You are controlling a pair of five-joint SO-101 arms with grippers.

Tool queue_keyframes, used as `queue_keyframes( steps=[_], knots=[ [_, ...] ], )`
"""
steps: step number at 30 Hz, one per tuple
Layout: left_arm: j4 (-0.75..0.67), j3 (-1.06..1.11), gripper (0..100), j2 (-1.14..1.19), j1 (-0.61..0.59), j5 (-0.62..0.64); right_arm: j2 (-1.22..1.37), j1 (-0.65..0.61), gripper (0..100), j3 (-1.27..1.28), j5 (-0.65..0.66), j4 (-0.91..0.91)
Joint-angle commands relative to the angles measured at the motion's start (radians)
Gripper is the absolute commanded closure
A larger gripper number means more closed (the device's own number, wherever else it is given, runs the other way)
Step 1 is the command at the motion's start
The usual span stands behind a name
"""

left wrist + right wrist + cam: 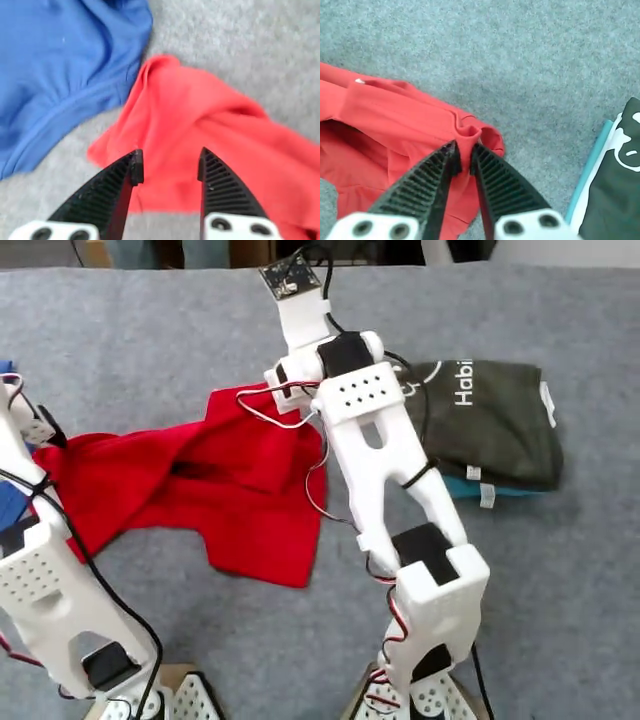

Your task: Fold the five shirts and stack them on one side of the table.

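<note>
A red shirt (pixel 230 480) lies crumpled and spread on the grey table, left of centre. My right gripper (pixel 465 150) is shut on a pinched fold at the shirt's (pixel 385 125) far right corner; in the high view it sits at that corner (pixel 283 378). My left gripper (pixel 167 165) is open, its jaws hovering over the red shirt's (pixel 225 130) left end, near the table's left side (pixel 40 430). A blue shirt (pixel 60 60) lies unfolded just beyond that end.
A folded dark green shirt (pixel 490 420) rests on a folded teal shirt (pixel 500 490) at the right side of the table; both show beside the right gripper too, green (pixel 620 190) and teal (pixel 587 170). Bare grey tabletop (pixel 560 590) lies at front right and along the far edge.
</note>
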Motion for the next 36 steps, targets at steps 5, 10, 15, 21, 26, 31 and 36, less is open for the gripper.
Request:
queue_keyframes(
  steps=[5, 10, 15, 21, 26, 31, 36],
  knots=[
    [0.031, 0.317, 81, -0.181, -0.058, 0.017, -0.007, 0.002, 98.4, -0.012, 0.008, -0.015],
    [-0.123, 0.714, 81, -0.381, -0.058, -0.015, -0.005, 0.002, 98.4, -0.008, 0.008, -0.015],
    [-0.318, 1.078, 81, -0.649, -0.054, -0.017, -0.005, 0.002, 98.4, -0.008, 0.008, -0.014],
    [-0.408, 1.228, 72, -0.743, -0.131, -0.023, -0.005, 0.002, 98.4, -0.007, 0.008, -0.008],
    [-0.476, 1.257, 72, -0.671, -0.191, -0.100, -0.005, 0.002, 98.4, -0.007, 0.008, -0.008],
    [-0.496, 1.211, 72, -0.546, -0.186, -0.100, -0.005, 0.002, 98.4, -0.007, 0.008, -0.008],
    [-0.496, 1.188, 72, -0.434, -0.176, -0.094, -0.005, 0.002, 98.4, -0.007, 0.008, -0.008]
  ],
)
